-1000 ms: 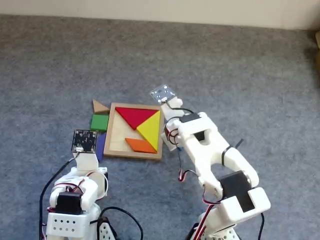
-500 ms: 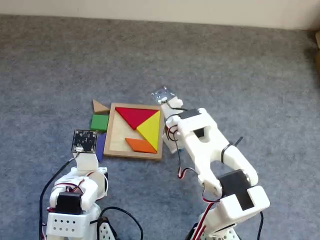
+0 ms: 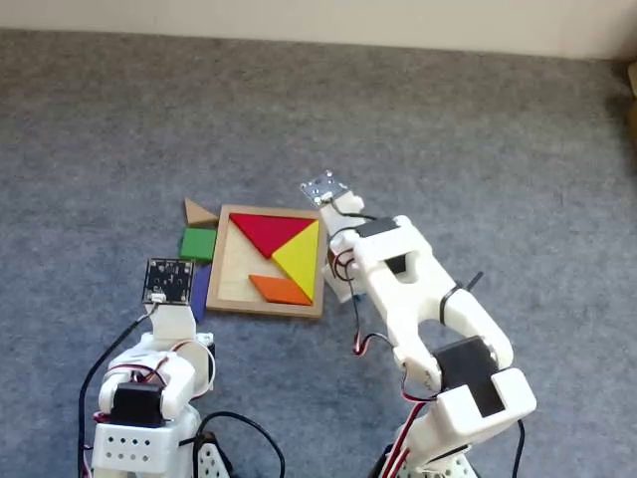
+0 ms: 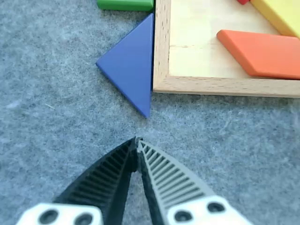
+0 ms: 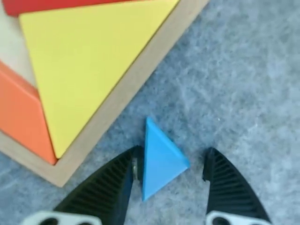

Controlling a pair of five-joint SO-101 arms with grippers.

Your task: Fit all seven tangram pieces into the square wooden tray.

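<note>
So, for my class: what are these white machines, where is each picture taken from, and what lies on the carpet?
These are two small robot arms. One picture looks down from above; the other two come from cameras on each arm's wrist. A wooden tray holds a red triangle, a yellow triangle and an orange piece. Beside it lie a green piece, a tan triangle and a dark blue triangle. The left end effector is shut, holding nothing. The right end effector is open around a light blue triangle.
</note>
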